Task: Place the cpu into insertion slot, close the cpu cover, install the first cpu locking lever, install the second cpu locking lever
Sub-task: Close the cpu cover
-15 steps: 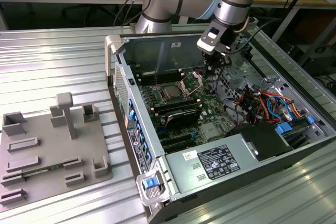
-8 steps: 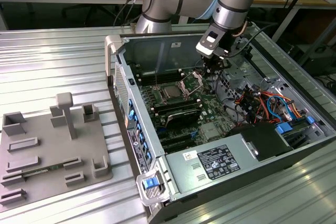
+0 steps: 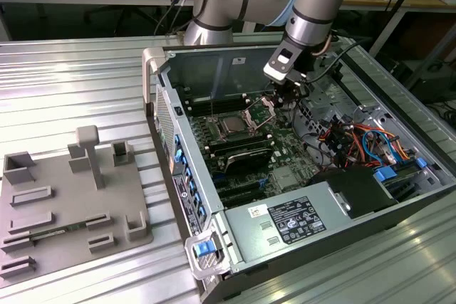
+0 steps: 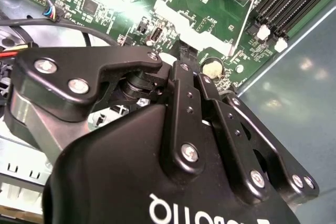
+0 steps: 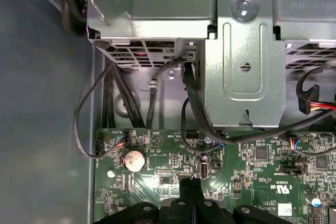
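Note:
In the exterior view the cpu [image 3: 231, 127] lies flat in the insertion slot [image 3: 220, 117] on the green motherboard inside the open computer case. The cpu cover [image 3: 261, 109] stands tilted up, hinged at the slot's edge toward the exterior view's right. My gripper [image 3: 286, 96] hangs just beyond the raised cover, on its right and a little above it. Its black fingers [image 5: 190, 187] are pressed together over the board, shut with nothing visible between them. In the second wrist view the fingertips [image 4: 181, 59] sit above the green board, and thin silver lever rods [image 4: 242, 19] run near the memory slots.
Long black memory slots [image 3: 241, 149] flank the socket. Orange and blue cables [image 3: 363, 140] crowd the case's right side beside the power supply [image 3: 299, 218]. A metal bracket [image 5: 244, 66], black cables and a coin battery [image 5: 134, 159] lie ahead of the fingers. A grey fixture plate [image 3: 71, 204] rests on the table.

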Tool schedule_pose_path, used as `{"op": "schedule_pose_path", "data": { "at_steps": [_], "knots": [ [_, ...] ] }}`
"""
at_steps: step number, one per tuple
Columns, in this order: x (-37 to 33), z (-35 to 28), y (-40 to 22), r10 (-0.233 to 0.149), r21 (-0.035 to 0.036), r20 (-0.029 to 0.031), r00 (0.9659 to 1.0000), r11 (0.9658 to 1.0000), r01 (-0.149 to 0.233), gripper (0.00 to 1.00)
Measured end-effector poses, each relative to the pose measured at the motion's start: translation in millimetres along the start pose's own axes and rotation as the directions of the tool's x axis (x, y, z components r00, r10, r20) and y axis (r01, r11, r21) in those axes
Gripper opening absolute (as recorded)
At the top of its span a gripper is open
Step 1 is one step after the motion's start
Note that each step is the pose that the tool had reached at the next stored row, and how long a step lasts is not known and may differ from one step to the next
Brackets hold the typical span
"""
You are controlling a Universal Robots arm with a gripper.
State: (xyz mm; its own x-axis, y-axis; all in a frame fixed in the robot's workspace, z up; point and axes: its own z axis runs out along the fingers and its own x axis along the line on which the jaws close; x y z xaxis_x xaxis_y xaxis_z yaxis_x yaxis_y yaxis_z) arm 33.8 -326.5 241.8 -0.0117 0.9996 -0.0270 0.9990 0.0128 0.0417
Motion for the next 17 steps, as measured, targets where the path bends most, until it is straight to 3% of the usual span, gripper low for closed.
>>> {"op": "schedule_pose_path", "data": {
  "at_steps": [17],
  "knots": [
    [0.3, -0.7, -11.1, 0.000, 0.0000, 0.0000, 1.0000, 1.0000, 0.000, 0.11]
  ]
}}
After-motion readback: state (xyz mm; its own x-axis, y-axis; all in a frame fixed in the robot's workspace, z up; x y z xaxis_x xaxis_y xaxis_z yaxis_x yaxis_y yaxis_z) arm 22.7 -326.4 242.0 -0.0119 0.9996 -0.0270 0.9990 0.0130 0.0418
